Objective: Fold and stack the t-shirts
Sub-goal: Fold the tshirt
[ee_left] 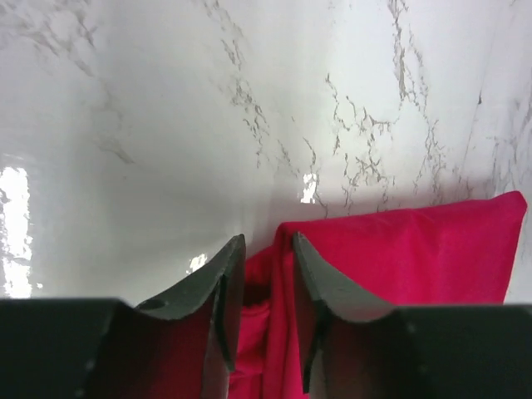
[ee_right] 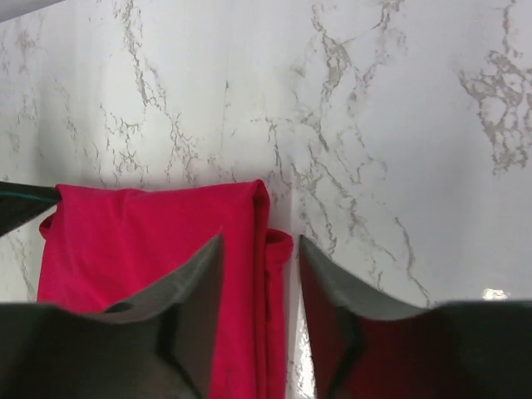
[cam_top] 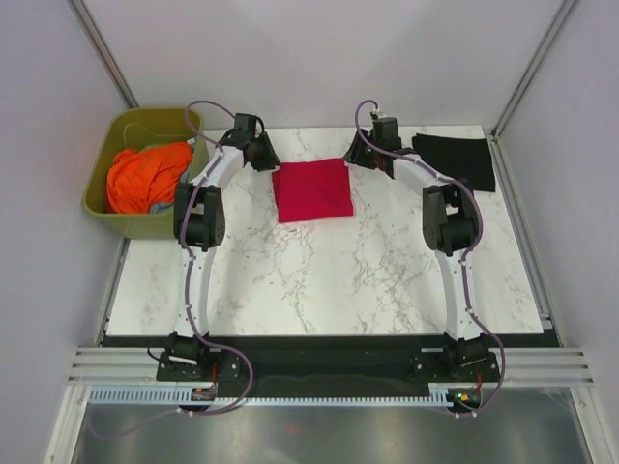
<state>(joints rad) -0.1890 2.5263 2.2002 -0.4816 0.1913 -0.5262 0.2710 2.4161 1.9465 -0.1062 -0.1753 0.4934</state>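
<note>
Red tee (cam_top: 311, 190) lies folded at far centre. Black tee (cam_top: 456, 158) is folded at far right, well apart. Right gripper (ee_right: 260, 243) is parted astride the red tee's corner, not clamping. Left gripper (ee_left: 268, 241) has cloth filling its gap, and I can't tell if it's pinching. Risk as I see it: one-sided hold drags a corner and the fold opens on the way to the stack.

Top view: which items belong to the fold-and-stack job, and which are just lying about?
Job:
- red tee, folded, mid-table
- black tee, flat at the far right corner

Lying about:
- green tub, at the table's far left corner
- orange cloth, bunched inside the tub
</note>
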